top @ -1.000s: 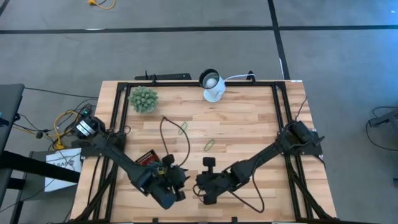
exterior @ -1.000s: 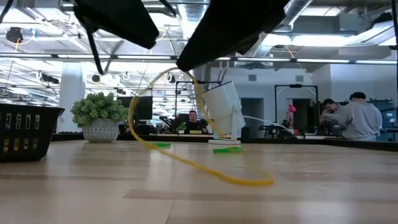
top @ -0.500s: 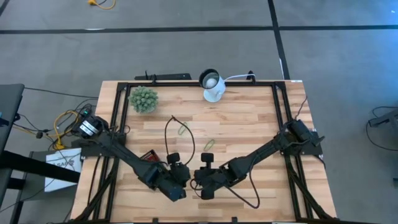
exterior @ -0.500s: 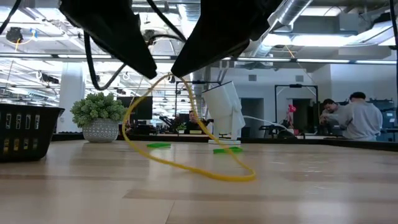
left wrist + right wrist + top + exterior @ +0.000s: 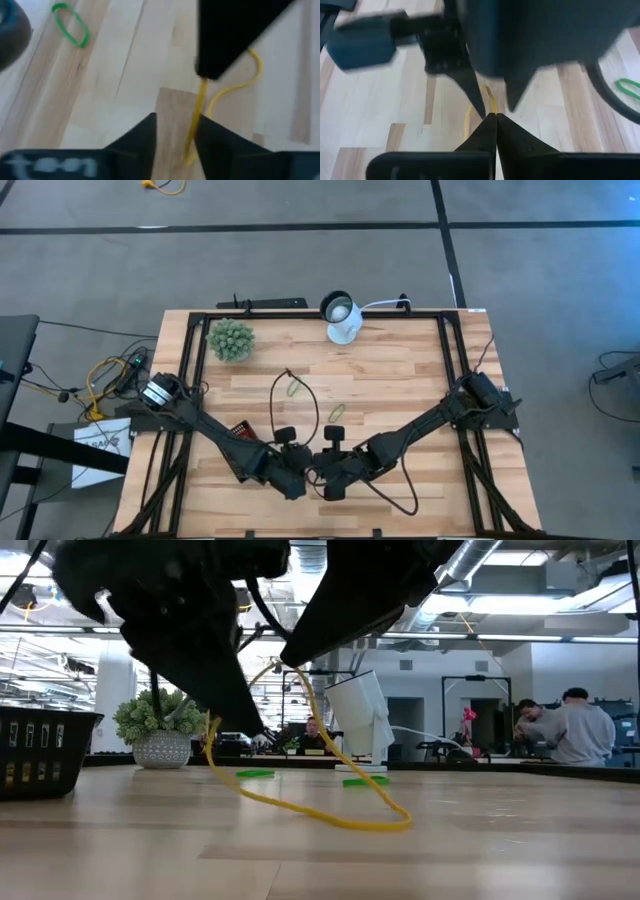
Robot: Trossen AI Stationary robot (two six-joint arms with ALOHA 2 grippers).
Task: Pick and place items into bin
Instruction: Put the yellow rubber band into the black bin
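Observation:
A yellow rubber loop [image 5: 300,808] hangs from my right gripper [image 5: 491,116], which is shut on it near the table's near middle [image 5: 318,473]. My left gripper [image 5: 176,120] is open close beside it [image 5: 300,478]. Its fingers stand on either side of the loop's hanging strand [image 5: 197,107]; whether they touch it, I cannot tell. Two green loops [image 5: 293,387] [image 5: 337,412] lie flat on the wood farther back. The black bin [image 5: 238,432] sits left of both grippers, partly under the left arm. My right gripper pinches the yellow loop's upper end [image 5: 283,664] between its two fingertips, coming from above and slanting down. The loop hangs slack below the fingers, and its lower bend [image 5: 385,824] rests on the table.
A white lamp-like device [image 5: 342,320] and a fuzzy green plant ball [image 5: 230,340] stand at the far edge. Black frame rails [image 5: 186,360] run along the table's sides. People are in the room beyond [image 5: 565,730].
My left gripper has come down until it stands around the yellow loop beside the right gripper. The right gripper has kept its hold and shifted slightly left. The loop's lower bend has slid a little along the table.

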